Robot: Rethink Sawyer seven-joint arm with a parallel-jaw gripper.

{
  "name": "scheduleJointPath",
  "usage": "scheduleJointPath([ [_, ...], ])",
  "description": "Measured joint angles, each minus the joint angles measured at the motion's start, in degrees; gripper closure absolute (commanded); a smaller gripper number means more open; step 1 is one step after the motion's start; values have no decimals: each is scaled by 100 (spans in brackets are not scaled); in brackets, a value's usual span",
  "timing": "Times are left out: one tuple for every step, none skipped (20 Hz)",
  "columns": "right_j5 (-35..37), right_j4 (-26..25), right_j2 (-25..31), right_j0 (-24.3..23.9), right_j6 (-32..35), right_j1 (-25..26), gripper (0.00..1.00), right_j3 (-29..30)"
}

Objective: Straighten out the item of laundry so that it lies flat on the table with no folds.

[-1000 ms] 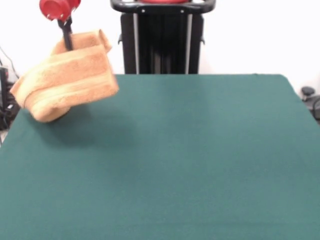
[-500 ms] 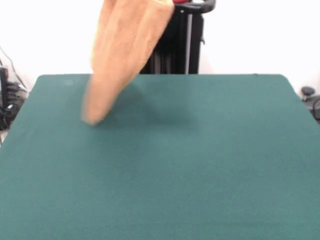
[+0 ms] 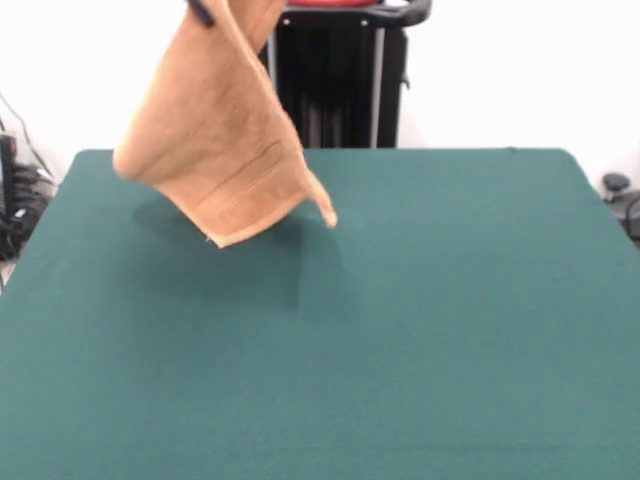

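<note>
Towel [image 3: 222, 150] suspended above the counter [image 3: 400, 320].
The towel hangs from the top edge of the picture over the counter's far left part, spread out, lower corners clear of the surface. A dark fingertip [image 3: 201, 12] shows at its upper edge; the fingers are closed on the towel.

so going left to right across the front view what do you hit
cables and dark gear at the left edge → hanging towel, with a bit of the fingers at its top → black pedestal → dark object off the table's right edge; green table spans below.
</note>
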Motion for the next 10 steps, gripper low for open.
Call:
scheduleJointPath([
  [184, 108, 43, -61, 0, -24, 100, 17],
  [430, 145, 96, -96, 0, -37, 100, 42],
  [534, 98, 126, -87, 0, -36, 100, 56],
  [610, 7, 158, -59, 0, -34, 100, 66],
  [620, -25, 167, -47, 0, -35, 100, 68],
  [631, -73, 180, -28, 0, -35, 100, 71],
  [635, -154, 213, 17, 0, -48, 100, 71],
  [635, -153, 229, 32, -1, -62, 100, 72],
  [635, -149, 244, 35, -2, -73, 100, 72],
  [635, -146, 259, 39, -4, -85, 100, 71],
])
